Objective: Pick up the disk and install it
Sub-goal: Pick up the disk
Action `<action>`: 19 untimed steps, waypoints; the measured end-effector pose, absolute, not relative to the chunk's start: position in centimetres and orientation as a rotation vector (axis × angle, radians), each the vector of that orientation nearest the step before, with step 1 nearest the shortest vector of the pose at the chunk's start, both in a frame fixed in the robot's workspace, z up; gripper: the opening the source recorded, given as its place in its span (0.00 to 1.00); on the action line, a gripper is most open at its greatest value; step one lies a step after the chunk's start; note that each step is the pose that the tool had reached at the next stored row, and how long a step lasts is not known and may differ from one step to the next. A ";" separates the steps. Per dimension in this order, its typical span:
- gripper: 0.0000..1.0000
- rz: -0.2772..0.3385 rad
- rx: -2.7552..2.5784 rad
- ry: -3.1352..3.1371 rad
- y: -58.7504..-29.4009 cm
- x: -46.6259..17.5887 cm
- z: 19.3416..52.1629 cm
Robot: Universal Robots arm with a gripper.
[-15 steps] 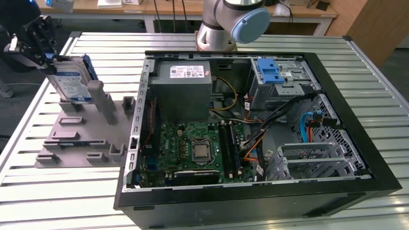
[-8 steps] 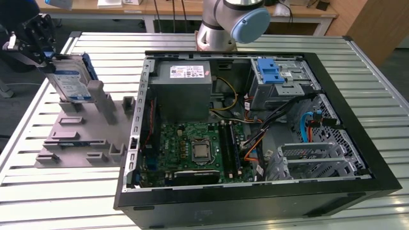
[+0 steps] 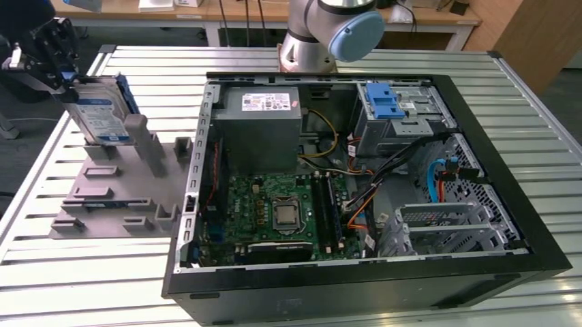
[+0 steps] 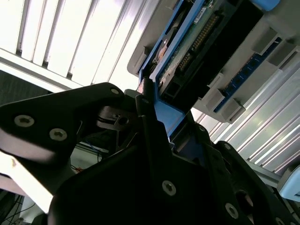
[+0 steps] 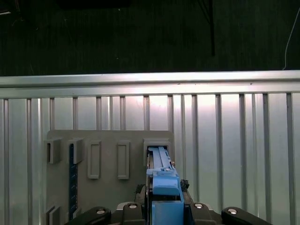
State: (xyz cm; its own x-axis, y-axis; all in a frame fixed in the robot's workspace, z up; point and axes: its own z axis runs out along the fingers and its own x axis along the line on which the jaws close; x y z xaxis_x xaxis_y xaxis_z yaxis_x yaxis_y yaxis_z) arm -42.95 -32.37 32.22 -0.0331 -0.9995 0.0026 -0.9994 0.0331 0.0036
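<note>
Grip looks set. Exterior view: pincer on top end of disk, disk directly below it, upright in grey stand on table. Second wrist view: jaws closed on disk's blue handle, drive body straight ahead. First wrist view: stand slot just beyond handle. Judgement: pull straight along posts, squeeze firm, no tilt, or rails may bind.
</note>
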 end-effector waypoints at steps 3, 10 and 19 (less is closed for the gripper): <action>0.36 -0.001 2.181 -2.255 -32.4 -43.0 32.3; 0.36 -0.001 2.181 -2.255 -32.4 -43.0 32.6; 0.36 -0.001 2.181 -2.255 -32.4 -43.0 32.9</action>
